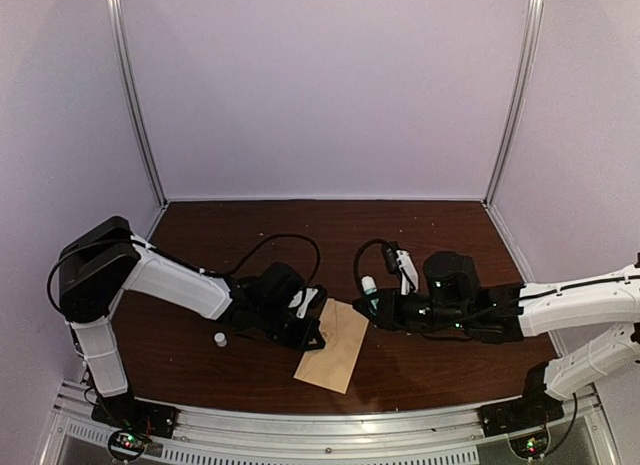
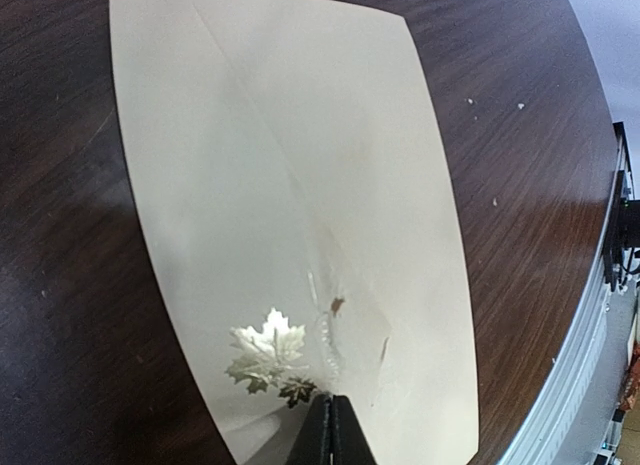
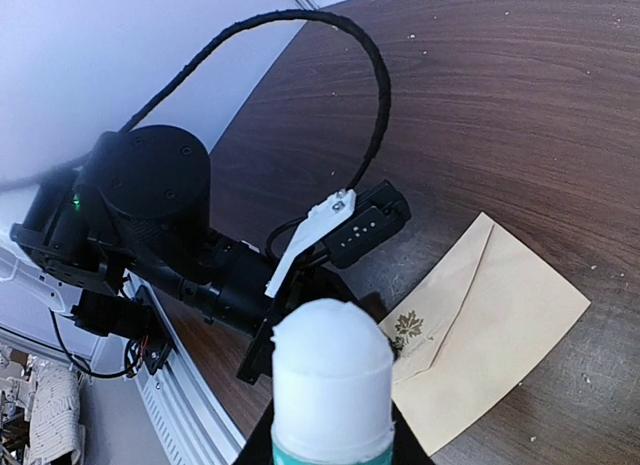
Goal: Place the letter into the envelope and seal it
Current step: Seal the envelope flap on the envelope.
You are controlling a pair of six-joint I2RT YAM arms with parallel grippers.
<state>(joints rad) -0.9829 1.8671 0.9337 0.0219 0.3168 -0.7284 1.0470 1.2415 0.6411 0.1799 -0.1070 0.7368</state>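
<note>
Tan kraft paper marks the envelope (image 1: 333,347), which lies flat on the dark wood tabletop (image 1: 420,235), a little toward 6 o'clock from its middle. Its long side slants from about 1 o'clock to 7 o'clock, and its pointed flap is folded down. A gold maple-leaf sticker (image 2: 268,353) sits by the flap's tip. The left jaws are pressed together with nothing between them, and their tips rest on the paper right beside that leaf. They come in from the envelope's 10 o'clock corner. The right jaws reach from 3 o'clock and pinch a glue stick (image 3: 332,370), white-topped with a green band. It hangs close to the envelope's 1 o'clock corner, but does not touch it. Both wrists crowd the far end of the envelope, the left arm (image 1: 175,280) filling 9 o'clock and the right arm (image 1: 570,303) filling 3 o'clock. A small white cap (image 1: 219,338) stands well apart at 9 o'clock, just beside the left forearm. A black cable (image 1: 290,238) loops over the wood at 11 o'clock. Bare wood runs from there toward the back wall (image 1: 320,85) at 12 o'clock. At 6 o'clock only a narrow strip separates the envelope's near corner from the metal rail (image 1: 330,423).
</note>
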